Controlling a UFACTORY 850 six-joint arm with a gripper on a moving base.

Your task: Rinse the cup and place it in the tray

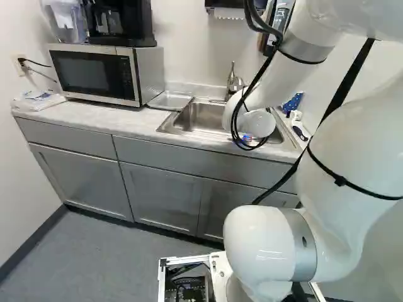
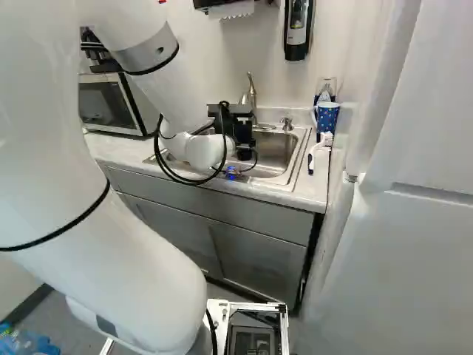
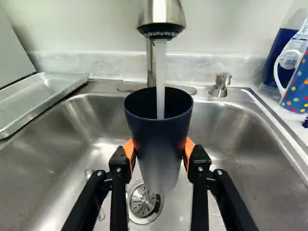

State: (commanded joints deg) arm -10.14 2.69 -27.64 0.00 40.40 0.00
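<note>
- Running from the brushed-metal faucet (image 3: 161,14), a thin stream of water (image 3: 160,79) drops straight into the mouth of the tapered dark blue plastic-looking cup (image 3: 159,139), whose lower part looks paler and greyish
- The black two-fingered gripper with orange pads (image 2: 240,133) is closed on the cup, one pad pressing each side, as the wrist view shows
- The cup is upright, mouth up, held above the basin of the stainless steel sink (image 3: 252,159), with the round slotted metal drain strainer (image 3: 143,201) down beneath it
- The white jointed arm (image 2: 140,48) reaches out over the sink
- The shallow rectangular silver metal tray (image 1: 170,100) lies on the pale marbled counter (image 1: 79,113), between the sink and the silver-and-black microwave (image 1: 94,74); the cup is apart from it
- At the far edge of the sink, to one side of the faucet, stands a short metal soap pump (image 3: 221,84)
- Across the sink from the tray, at the right of the right base view, stands a blue mug with coloured dots and a white handle (image 2: 327,117), with a white brush (image 2: 319,148) near it on the counter
</note>
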